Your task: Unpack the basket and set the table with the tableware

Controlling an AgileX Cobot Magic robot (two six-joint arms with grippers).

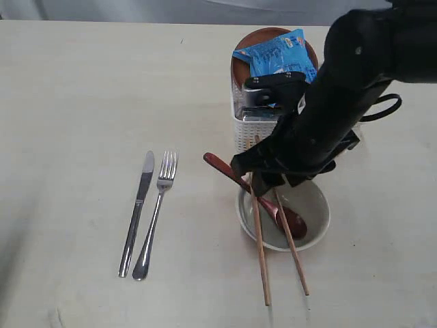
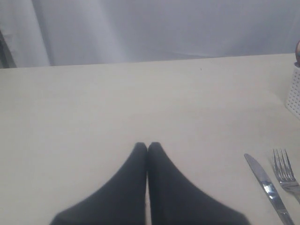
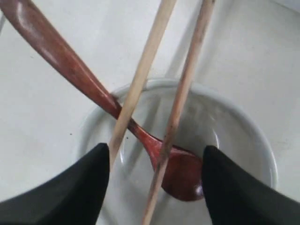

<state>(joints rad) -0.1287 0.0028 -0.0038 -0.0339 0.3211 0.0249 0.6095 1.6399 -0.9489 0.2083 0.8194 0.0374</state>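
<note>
The white basket [image 1: 251, 130] with small-holed lattice sides stands on the far right part of the cream table [image 1: 82, 102], partly hidden by the right arm. A round brown plate [image 1: 240, 63] sits in it, and a blue snack packet [image 1: 281, 55] lies against the plate. The packet carries white and red print that is too small to read. No other writing shows on anything.

Just in front of the basket stands the pale grey-green bowl [image 1: 315, 205]. The red-brown spoon [image 1: 224, 169] has its scoop inside the bowl and its handle leaning out over the rim to the left. Two wooden chopsticks [image 1: 261, 253] lie across the bowl, their near tips spread apart on the table.

The right gripper [image 3: 154, 159] hangs over the bowl with its black fingers [image 3: 70, 192] wide apart. Both chopsticks pass between them, one just beside a fingertip, and neither is clamped.

Well left of the bowl, a steel knife [image 1: 136, 215] and fork [image 1: 154, 217] lie side by side, the knife on the left.

The left gripper [image 2: 147, 146] has its jaws pressed together on nothing, above bare tabletop.
</note>
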